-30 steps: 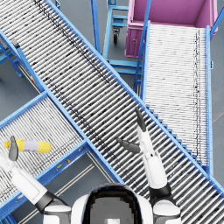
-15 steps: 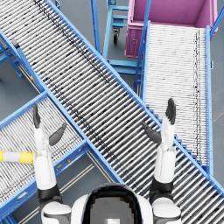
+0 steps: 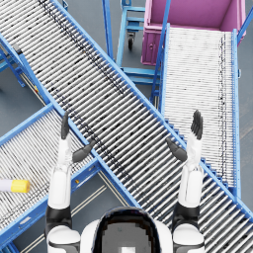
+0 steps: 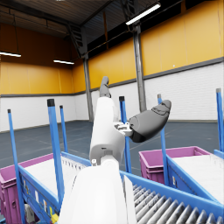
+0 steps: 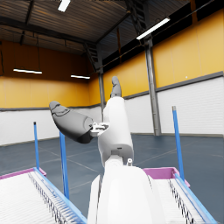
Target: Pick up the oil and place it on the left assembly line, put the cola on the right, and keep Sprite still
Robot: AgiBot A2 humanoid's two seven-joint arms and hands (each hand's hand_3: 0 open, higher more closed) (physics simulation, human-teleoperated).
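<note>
left hand (image 3: 70, 144) fingers spread, holding nothing | right hand (image 3: 189, 140) the same | oil bottle (image 3: 14, 186) lying at 8 o'clock on left conveyor (image 3: 29, 148) — apart from both hands | magenta bin (image 3: 152, 49) at 1 o'clock

I work in a factory hall. Blue-framed roller conveyors (image 3: 113, 113) cross below me beside a purple bin (image 3: 154, 47). Yellow-and-white walls (image 4: 188, 43), steel columns (image 4: 139, 74) and ceiling strip lights (image 5: 153, 27) surround me.
</note>
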